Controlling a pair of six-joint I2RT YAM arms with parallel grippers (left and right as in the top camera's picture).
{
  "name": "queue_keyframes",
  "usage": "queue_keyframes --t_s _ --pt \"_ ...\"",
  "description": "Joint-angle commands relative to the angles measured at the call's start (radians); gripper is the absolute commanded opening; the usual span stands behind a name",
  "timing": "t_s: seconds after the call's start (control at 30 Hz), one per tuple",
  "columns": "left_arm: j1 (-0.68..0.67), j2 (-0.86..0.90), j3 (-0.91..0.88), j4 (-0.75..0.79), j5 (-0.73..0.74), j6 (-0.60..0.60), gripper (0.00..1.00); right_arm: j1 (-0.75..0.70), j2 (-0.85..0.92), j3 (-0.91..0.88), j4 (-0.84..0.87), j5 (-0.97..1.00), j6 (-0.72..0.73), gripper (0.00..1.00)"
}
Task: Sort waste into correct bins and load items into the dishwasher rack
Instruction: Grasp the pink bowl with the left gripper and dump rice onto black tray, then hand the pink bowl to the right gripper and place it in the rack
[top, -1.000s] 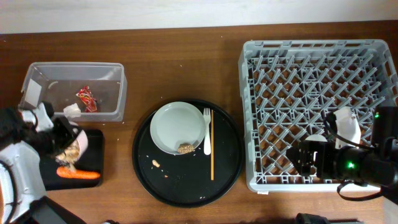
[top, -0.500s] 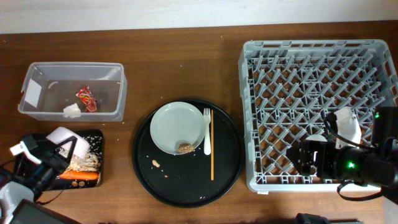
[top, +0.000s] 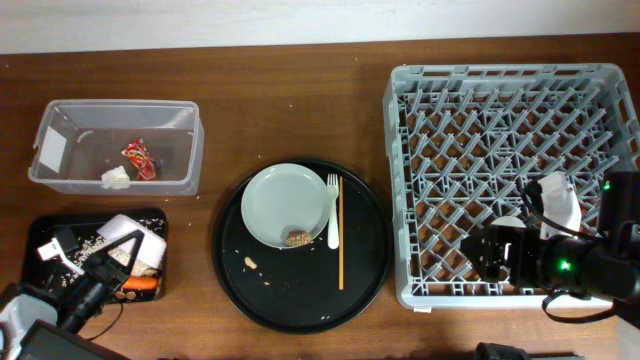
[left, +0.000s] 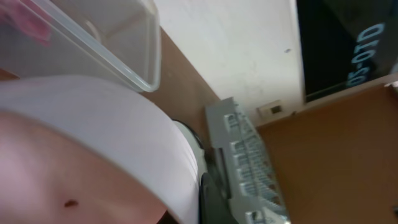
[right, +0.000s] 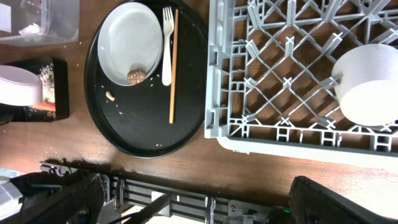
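**Left gripper**: low at the table's near left corner, above the shallow black tray. Its dark fingers meet the white bowl and clamp it. The bowl is tilted on its side over the tray. In the left wrist view the bowl's white wall fills the lower left and leaves a dark fingertip showing at the bottom centre.

**Right gripper**: over the near right edge of the dishwasher rack. Its fingers are spread wide at the bottom corners of the right wrist view and hold nothing.

**Shallow black tray:**
- Pale rice grains are scattered on its floor.
- An orange carrot lies at its near edge, partly covered by the bowl and arm.

**Clear tub**: behind the tray.
- The red snack wrapper is inside.
- The crumpled white napkin lies just beside the wrapper.

**Round black tray**: at table centre.
- The grey-green plate sits on its far left part, with a brown food scrap at the plate's near rim.
- The white fork lies just right of the plate, tines pointing away.
- The wooden chopstick lies parallel to the fork, on its right.
- A small pale crumb rests on the tray floor.

**Dishwasher rack:** at the table's right.
- One whitish cup sits among the pegs near the middle of the front edge.
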Motion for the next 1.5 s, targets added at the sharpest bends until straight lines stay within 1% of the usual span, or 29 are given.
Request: queue_keyframes --t_s 0.0,0.13,0.2,0.23,0.27,0.33,0.37,0.4,0.43,0.47,0.5,0.53,0.6,0.63,0.67,0.7,0.73,0.8,0.87,0.9,1.07,1.1,1.13,1.17,1.2,1.3,1.37,1.4,1.47 --pt "-0.02 -0.018 0.001 -0.038 0.086 0.01 0.0 0.005 -0.006 0.007 -0.006 -0.006 0.004 0.98" --pt "-0.043 -0.187 0.04 -0.062 0.006 -0.016 0.01 0.005 -0.006 0.007 -0.006 -0.022 0.004 0.98" --pt "-0.083 -0.277 0.1 -0.14 0.045 -0.02 0.0 0.005 -0.006 0.007 -0.006 -0.021 0.003 0.98" --pt "-0.132 -0.31 0.124 -0.149 0.084 -0.046 0.0 0.005 -0.006 0.007 -0.006 -0.021 0.003 0.98" --pt "-0.224 -0.34 0.155 -0.134 0.153 -0.053 0.01 0.005 -0.006 0.007 -0.003 -0.021 0.0 0.98" --pt "-0.434 -0.341 0.212 -0.034 0.172 -0.111 0.0 0.005 -0.006 0.009 0.015 -0.021 0.004 0.98" --pt "-0.599 -0.34 0.229 0.173 0.162 -0.214 0.01 0.005 -0.006 0.011 0.021 -0.021 0.003 0.98" --pt "-0.69 -0.338 0.229 0.364 0.07 -0.379 0.0 0.005 -0.006 0.015 0.022 -0.021 0.004 0.98" --pt "-0.827 -0.336 0.229 0.657 -0.097 -0.672 0.01 0.005 -0.006 0.024 0.027 -0.02 0.004 0.98" --pt "-0.951 -0.324 0.229 0.911 -0.182 -0.88 0.0 0.004 -0.005 0.05 0.044 0.026 0.045 0.98" --pt "-1.051 -0.305 0.229 1.085 -0.276 -1.039 0.01 0.005 -0.005 0.079 0.068 0.107 0.139 0.98" --pt "-1.217 -0.247 0.229 1.292 -0.414 -1.188 0.01 0.005 -0.005 0.112 0.085 0.129 0.201 0.98" --pt "-1.423 -0.056 0.229 1.599 -0.54 -1.418 0.01 0.004 -0.005 0.153 0.097 0.168 0.317 0.98" --pt "-1.468 0.016 0.229 1.714 -0.554 -1.48 0.0 0.005 -0.005 0.154 0.097 0.177 0.327 0.98" --pt "-1.529 0.134 0.235 1.884 -0.563 -1.579 0.0 0.005 -0.003 0.154 0.095 0.178 0.326 0.98" --pt "-1.582 0.265 0.262 2.013 -0.565 -1.656 0.01 0.005 -0.004 0.154 0.093 0.178 0.326 0.98" --pt "-1.64 0.4 0.318 2.062 -0.56 -1.695 0.0 0.005 -0.004 0.154 0.092 0.182 0.326 0.98" --pt "-1.725 0.534 0.427 2.062 -0.53 -1.696 0.0 0.005 -0.004 0.153 0.089 0.182 0.325 0.98" --pt "-1.78 0.573 0.467 2.019 -0.563 -1.694 0.0 0.005 -0.004 0.153 0.071 0.192 0.314 0.98" --pt "-1.788 0.589 0.467 1.981 -0.587 -1.692 0.0 0.005 -0.004 0.153 0.055 0.217 0.314 0.98" --pt "-1.794 0.633 0.467 1.971 -0.552 -1.659 0.0 0.005 -0.004 0.153 0.028 0.23 0.314 0.99" --pt "-1.792 0.634 0.467 1.946 -0.553 -1.66 0.23 0.005 -0.004 0.153 0.019 0.23 0.312 0.98" --pt "-1.783 0.634 0.47 1.946 -0.552 -1.661 0.65 0.005 -0.004 0.153 0.014 0.23 0.31 0.98" --pt "-1.776 0.633 0.472 1.947 -0.541 -1.661 0.77 0.005 -0.004 0.153 0.011 0.23 0.31 0.99" --pt "-1.752 0.633 0.474 1.955 -0.514 -1.661 0.99 0.005 -0.004 0.153 0.005 0.23 0.31 0.98" --pt "-1.67 0.632 0.475 1.953 -0.446 -1.691 1.0 0.005 -0.004 0.153 0.002 0.23 0.311 0.99" --pt "-1.625 0.621 0.479 1.896 -0.426 -1.695 1.0 0.005 -0.004 0.153 0.002 0.23 0.31 0.98" --pt "-1.603 0.605 0.48 1.851 -0.409 -1.689 0.99 0.005 -0.004 0.153 0.002 0.23 0.31 0.98" --pt "-1.547 0.553 0.48 1.625 -0.384 -1.603 0.99 0.005 -0.004 0.153 -0.002 0.23 0.31 0.98"
